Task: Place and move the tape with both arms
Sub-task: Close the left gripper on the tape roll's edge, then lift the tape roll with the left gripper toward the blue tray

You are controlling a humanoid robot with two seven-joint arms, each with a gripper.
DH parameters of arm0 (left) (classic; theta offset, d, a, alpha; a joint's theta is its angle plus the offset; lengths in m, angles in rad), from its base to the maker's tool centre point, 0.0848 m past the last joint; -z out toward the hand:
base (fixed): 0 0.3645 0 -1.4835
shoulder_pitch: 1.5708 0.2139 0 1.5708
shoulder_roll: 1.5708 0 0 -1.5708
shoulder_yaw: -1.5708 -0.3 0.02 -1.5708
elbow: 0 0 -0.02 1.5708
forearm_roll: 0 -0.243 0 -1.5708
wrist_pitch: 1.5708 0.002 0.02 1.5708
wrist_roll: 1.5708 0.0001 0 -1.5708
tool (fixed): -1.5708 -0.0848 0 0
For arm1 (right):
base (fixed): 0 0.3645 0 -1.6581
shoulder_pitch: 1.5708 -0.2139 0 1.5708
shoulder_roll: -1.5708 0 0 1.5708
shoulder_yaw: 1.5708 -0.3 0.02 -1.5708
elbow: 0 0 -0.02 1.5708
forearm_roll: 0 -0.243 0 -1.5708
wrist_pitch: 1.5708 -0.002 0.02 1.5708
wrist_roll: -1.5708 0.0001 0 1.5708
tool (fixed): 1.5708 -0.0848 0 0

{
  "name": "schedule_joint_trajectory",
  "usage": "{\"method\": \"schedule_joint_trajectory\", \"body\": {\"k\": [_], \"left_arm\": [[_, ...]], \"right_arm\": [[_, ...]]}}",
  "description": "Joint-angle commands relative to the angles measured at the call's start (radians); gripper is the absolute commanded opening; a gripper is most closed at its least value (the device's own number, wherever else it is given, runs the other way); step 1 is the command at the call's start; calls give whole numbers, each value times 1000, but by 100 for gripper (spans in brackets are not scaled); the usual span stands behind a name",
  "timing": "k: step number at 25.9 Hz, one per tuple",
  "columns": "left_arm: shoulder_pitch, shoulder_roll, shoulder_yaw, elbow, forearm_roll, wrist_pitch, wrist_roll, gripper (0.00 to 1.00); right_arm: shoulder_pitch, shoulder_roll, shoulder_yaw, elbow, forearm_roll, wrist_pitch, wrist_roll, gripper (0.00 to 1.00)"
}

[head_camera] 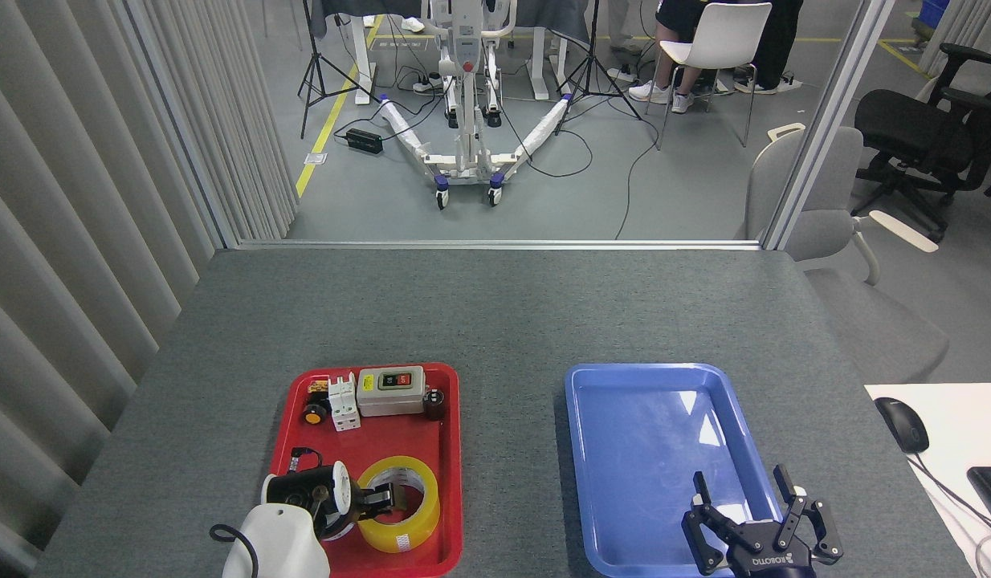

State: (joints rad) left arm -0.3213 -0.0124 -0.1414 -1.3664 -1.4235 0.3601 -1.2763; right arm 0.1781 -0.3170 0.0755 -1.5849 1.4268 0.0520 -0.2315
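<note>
The table [495,313] wore a matt grey, felt-like cloth with a fine rough weave. Both trays looked like smooth plastic: the blue tray [624,377] glossy, with bright reflections on its floor, the red tray [451,449] duller. The tape [403,526] was shiny translucent yellow film. The right gripper [744,502] was matt black, and the left arm [275,542] had smooth white casing

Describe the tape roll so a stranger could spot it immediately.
Find the red tray on the grey table's left side. At its near end lies the tape roll, a translucent yellow ring, unlike the boxy switch parts at the far end.
</note>
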Motion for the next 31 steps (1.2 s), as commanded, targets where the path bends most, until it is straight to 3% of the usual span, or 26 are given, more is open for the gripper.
{"method": "schedule_joint_trajectory", "body": {"k": [1,9,14,18,26,31], "left_arm": [[-5,-5,-9,26,-2,2,-9,100],[-12,0,-20,56,-9,5,8,100],[-12,3,-21,52,-11,13,80,38],[-12,5,-20,49,-11,0,97,3],[-8,8,-20,41,-11,-40,107,0],[25,6,3,-53,2,-43,124,0]], "right_arm": [[1,-2,0,0,9,2,0,100],[0,3,0,0,14,2,1,100],[-9,3,1,-1,24,3,4,100],[-14,12,7,6,34,0,6,100],[-28,18,23,6,43,0,11,100],[-48,27,44,9,43,-1,11,100]]}}
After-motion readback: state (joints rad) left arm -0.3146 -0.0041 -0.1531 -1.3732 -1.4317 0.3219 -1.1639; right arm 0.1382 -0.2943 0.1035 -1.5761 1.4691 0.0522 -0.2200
